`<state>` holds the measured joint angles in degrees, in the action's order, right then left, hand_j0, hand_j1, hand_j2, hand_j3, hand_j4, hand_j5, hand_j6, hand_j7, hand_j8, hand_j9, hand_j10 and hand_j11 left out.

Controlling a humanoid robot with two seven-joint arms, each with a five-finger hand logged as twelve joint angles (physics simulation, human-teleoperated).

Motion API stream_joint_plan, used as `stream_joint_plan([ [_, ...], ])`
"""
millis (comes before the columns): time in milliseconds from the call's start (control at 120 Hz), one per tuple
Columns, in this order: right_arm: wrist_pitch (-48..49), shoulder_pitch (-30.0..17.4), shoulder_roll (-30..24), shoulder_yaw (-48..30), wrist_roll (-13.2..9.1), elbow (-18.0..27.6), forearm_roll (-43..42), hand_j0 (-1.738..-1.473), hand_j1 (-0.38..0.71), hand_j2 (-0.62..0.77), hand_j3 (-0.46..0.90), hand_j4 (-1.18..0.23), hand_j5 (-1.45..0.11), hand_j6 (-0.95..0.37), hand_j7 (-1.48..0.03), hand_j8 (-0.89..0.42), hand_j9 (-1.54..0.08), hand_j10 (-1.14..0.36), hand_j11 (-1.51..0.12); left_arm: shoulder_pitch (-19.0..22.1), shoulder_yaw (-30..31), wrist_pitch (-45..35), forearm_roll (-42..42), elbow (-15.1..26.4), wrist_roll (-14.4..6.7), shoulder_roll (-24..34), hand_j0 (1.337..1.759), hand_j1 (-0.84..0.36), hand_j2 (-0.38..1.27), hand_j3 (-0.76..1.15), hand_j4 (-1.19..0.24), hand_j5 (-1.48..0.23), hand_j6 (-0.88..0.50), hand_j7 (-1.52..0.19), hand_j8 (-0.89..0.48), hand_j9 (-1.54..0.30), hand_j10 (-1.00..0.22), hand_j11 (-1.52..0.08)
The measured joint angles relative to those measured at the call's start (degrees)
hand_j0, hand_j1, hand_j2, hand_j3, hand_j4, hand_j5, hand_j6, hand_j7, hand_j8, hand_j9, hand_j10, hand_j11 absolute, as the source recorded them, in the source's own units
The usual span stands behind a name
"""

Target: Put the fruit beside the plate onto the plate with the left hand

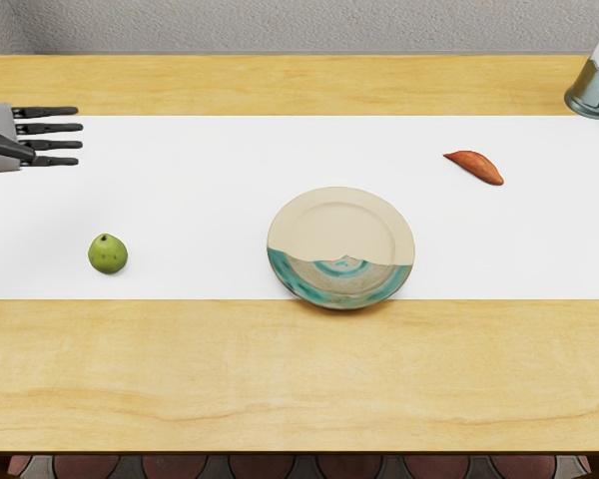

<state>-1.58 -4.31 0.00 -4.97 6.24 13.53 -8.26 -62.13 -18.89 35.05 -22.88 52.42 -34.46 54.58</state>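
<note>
A small green pear lies on the white table runner, left of the plate. The cream and teal plate sits near the runner's front middle, with nothing on it. An orange-red elongated item like a sweet potato lies on the runner to the plate's upper right. My left hand enters at the far left edge, fingers stretched straight out and open, holding nothing, well above and left of the pear.
A grey-white cup or container stands at the table's far right corner. The white runner crosses the wooden table from left to right.
</note>
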Motion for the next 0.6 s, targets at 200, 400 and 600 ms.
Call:
stream_joint_plan([
  [200,0.0,0.0,0.0,-0.04,0.0,0.05,0.0,-1.658,-0.33,0.0,0.0,-0.02,-0.02,-0.01,-0.02,-0.01,-0.02,-0.01,-0.02,-0.6,-0.16,0.0,2.01,0.08,-0.4,-0.6,1.658,0.35,0.0,0.0,0.0,0.0,0.0,0.0,0.0,0.0,0.0,0.0],
  [400,0.0,0.0,0.0,-0.04,0.0,0.05,0.0,-1.658,-0.33,0.0,0.0,-0.02,-0.02,-0.01,-0.02,-0.01,-0.02,-0.01,-0.02,-3.92,-0.52,0.0,14.05,2.46,-0.52,-5.35,1.658,0.34,0.0,0.0,-0.01,-0.01,-0.01,-0.01,-0.01,-0.01,-0.01,-0.01],
  [600,0.0,0.0,0.0,-0.04,0.0,0.08,0.0,-1.658,-0.33,0.0,0.0,-0.02,-0.02,-0.02,-0.02,-0.02,-0.02,-0.02,-0.02,-4.14,-2.67,-0.01,35.28,20.07,-0.53,1.62,1.658,0.28,0.01,0.0,-0.05,-0.07,-0.05,-0.07,-0.05,-0.07,-0.05,-0.07],
])
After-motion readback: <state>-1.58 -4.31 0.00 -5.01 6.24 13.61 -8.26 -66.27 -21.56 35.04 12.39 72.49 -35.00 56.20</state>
